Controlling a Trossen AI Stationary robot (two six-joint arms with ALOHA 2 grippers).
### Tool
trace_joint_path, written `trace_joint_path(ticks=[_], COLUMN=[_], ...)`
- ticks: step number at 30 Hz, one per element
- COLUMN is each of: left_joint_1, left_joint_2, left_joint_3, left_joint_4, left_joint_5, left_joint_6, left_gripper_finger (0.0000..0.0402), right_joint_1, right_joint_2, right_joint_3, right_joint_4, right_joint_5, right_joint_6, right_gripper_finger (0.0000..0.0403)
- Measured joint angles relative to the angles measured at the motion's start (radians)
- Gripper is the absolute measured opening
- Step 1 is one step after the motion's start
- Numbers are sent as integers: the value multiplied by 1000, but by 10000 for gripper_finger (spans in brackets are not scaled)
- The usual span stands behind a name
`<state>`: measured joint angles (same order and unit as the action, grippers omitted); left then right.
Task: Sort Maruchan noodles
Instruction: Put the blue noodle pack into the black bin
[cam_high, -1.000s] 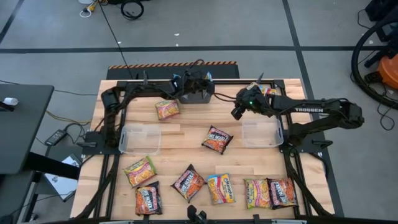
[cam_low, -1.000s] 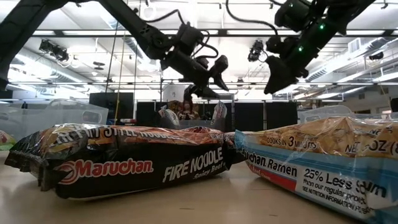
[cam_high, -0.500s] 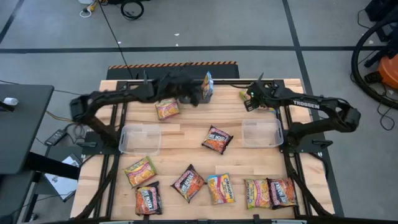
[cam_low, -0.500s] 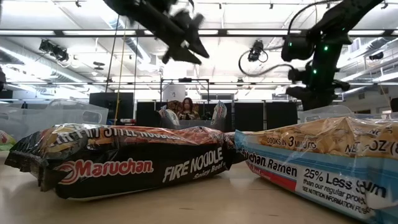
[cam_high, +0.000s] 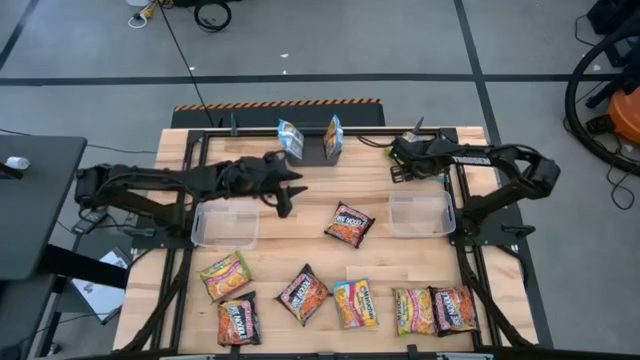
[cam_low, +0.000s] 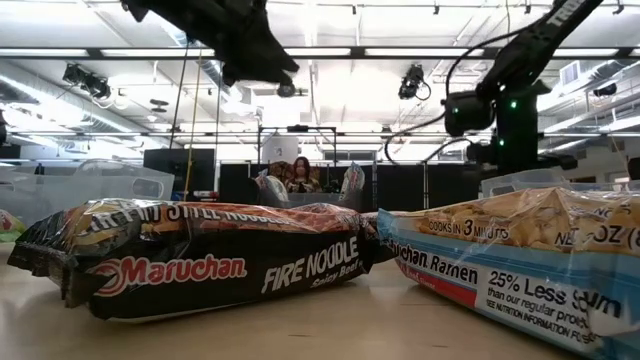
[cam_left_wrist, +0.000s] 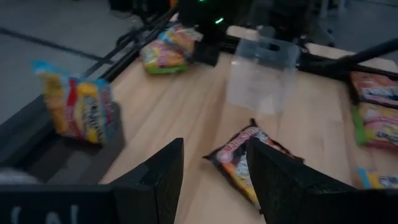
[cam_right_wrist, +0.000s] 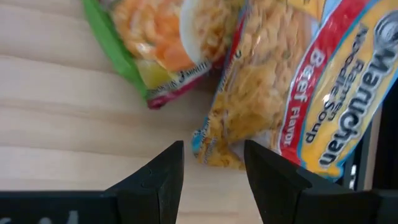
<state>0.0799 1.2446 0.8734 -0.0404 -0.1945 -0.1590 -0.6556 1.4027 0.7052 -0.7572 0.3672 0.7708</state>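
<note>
Wooden table (cam_high: 300, 215) — orange-yellow Maruchan noodles (cam_high: 349, 224) scattered.

1. Two clear tubs sit mid-table: the left tub (cam_high: 225, 223) and the right tub (cam_high: 420, 213), well apart.
2. One noodle packet (cam_high: 349, 224) lies between them.
3. A row of six packets (cam_high: 303, 294) runs along the near edge.
4. Two upright packets (cam_high: 291, 140) stand at the far edge.
5. The left gripper (cam_high: 288, 196) hangs between the tubs; the right gripper (cam_high: 397, 166) is at the far right corner.
</note>
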Motion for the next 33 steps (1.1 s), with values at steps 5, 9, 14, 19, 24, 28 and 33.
trace_joint_path(ticks=[5,9,14,19,24,28,33], left_joint_1=[-93,-171,-263,-316,-330,-323,-313], left_joint_2=[-1,0,1,1,7,20,26], left_joint_3=[0,0,0,0,2,1,2], left_joint_4=[0,8,11,11,11,12,6], left_joint_5=[-84,-199,-314,-408,-419,-439,-438], left_joint_6=[18,36,43,46,51,50,37], left_gripper_finger=[181,181,181,181,181,181,181], right_joint_1=[12,23,50,98,185,241,270], right_joint_2=[62,99,109,27,-132,-250,-342], right_joint_3=[0,0,0,14,56,92,108], right_joint_4=[-12,-11,0,-11,7,84,193], right_joint_5=[17,69,116,102,85,81,29], right_joint_6=[55,87,78,60,50,19,-132], right_gripper_finger=[164,120,22,9,6,4,5])
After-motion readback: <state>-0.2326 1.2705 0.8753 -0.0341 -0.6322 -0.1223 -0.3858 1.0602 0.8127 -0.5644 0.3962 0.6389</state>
